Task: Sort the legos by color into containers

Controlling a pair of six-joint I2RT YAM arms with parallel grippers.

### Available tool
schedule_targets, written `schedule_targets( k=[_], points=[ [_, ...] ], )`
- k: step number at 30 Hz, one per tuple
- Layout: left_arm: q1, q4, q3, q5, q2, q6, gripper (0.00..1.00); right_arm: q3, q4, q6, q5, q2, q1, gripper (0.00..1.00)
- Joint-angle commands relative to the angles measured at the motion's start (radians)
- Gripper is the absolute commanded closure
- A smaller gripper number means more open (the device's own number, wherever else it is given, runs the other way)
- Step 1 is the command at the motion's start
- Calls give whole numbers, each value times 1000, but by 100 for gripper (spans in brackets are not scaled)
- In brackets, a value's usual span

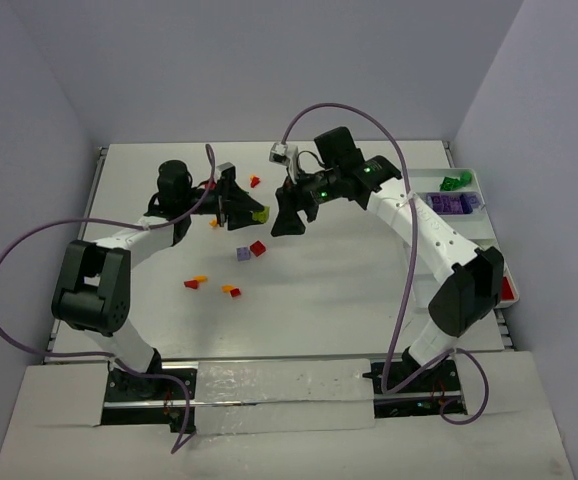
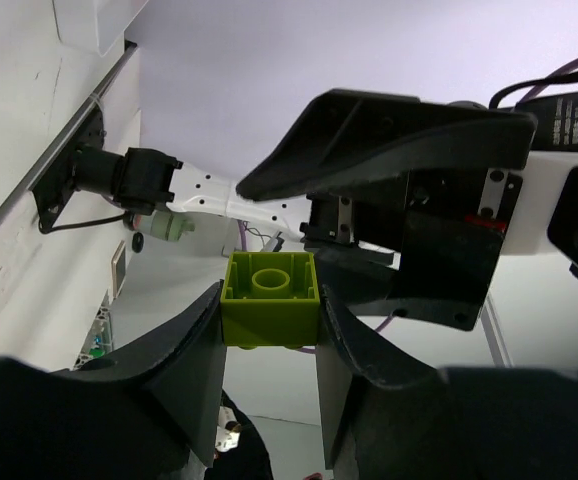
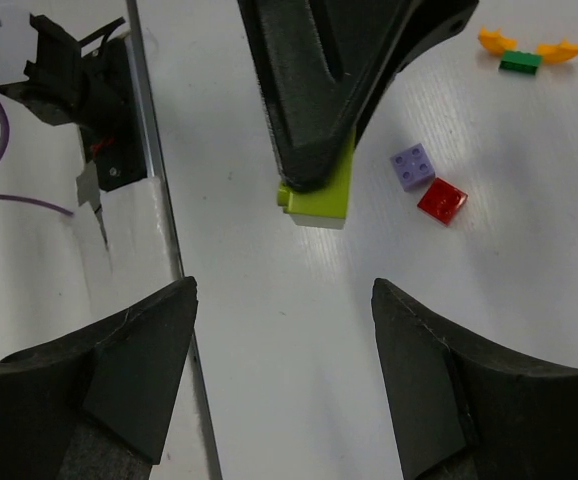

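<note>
My left gripper [image 1: 257, 213] is shut on a lime-yellow lego [image 1: 260, 213] and holds it above the table's middle. In the left wrist view the lego [image 2: 269, 298] sits squeezed between both fingers [image 2: 184, 345], hollow underside towards the camera. My right gripper [image 1: 288, 218] stands open just right of it, nothing between its jaws. The right wrist view shows that gripper [image 3: 281, 290] open, with the lime lego [image 3: 319, 195] ahead under a left finger. The white containers tray [image 1: 481, 190] lies at the right edge, with green [image 1: 456, 182], purple [image 1: 449, 203] and red [image 1: 509, 288] legos in separate compartments.
Loose legos lie on the table: a purple one [image 1: 243, 254] [image 3: 412, 166] beside a red one [image 1: 258, 248] [image 3: 442, 200], orange and red ones [image 1: 196, 283] [image 1: 232, 291] nearer the front, others [image 1: 254, 181] [image 1: 215, 224] by the left arm. Orange and green pieces [image 3: 519, 55] lie farther off.
</note>
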Motion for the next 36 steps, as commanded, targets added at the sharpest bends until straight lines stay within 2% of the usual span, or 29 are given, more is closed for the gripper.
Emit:
schedule_targets(
  k=[1,11,19,24,27,28,29,30,31,32,33,34,36],
  points=[
    [5,38,3,10,-24,-35,100,13,76,66,12,-26,26,22],
    [-10,14,2,-10,-28,-6,100,75,108,131,134,46,38,26],
    [-26,-31,7,-29,-27,36,97,89,114,127,124,48,57,32],
    [-29,-48,14,-33,-18,52,97,77,127,122,126,39,71,50],
    [-28,-53,23,-30,-15,58,93,66,134,118,136,35,75,75],
    [-27,-51,28,-27,-15,61,90,64,131,113,141,35,75,80],
    [-23,-51,34,-27,-15,76,80,63,121,104,149,33,75,84],
    [-14,-63,42,-28,-18,104,60,60,109,91,159,28,74,92],
    [-6,-86,50,-31,-22,132,46,54,100,83,167,24,73,94],
    [2,-117,62,-37,-27,168,38,45,86,72,175,13,70,97],
    [17,-202,85,-46,-33,235,17,27,67,56,182,-4,63,99],
    [42,-294,131,-65,-37,346,5,-8,53,44,191,-22,50,100],
    [80,-555,216,-154,-52,530,1,-99,21,12,217,-83,-8,100]
  ],
)
